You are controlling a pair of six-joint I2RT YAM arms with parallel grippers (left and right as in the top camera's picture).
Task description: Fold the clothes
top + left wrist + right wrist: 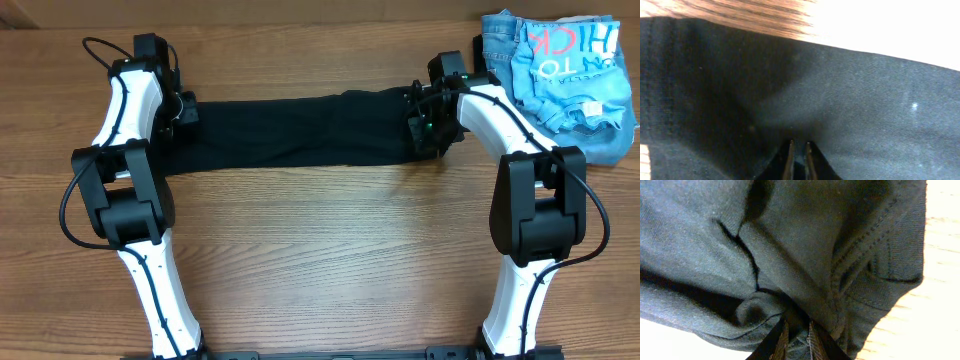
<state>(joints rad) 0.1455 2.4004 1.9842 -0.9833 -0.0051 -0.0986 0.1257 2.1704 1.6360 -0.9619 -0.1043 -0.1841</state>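
the shirt (300, 130) lies as a long band on the table (320, 260), its long axis running straight from the left gripper (186, 115) to the right gripper (420, 125). only the left is pinched tight on its own end. there is room toward the bases; blue clothes (560, 80) sit near the right end.

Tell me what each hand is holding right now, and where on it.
Only the left holds the black T-shirt, which lies on the table: the left hand pinches its left end, the right hand is empty over its bunched right end.
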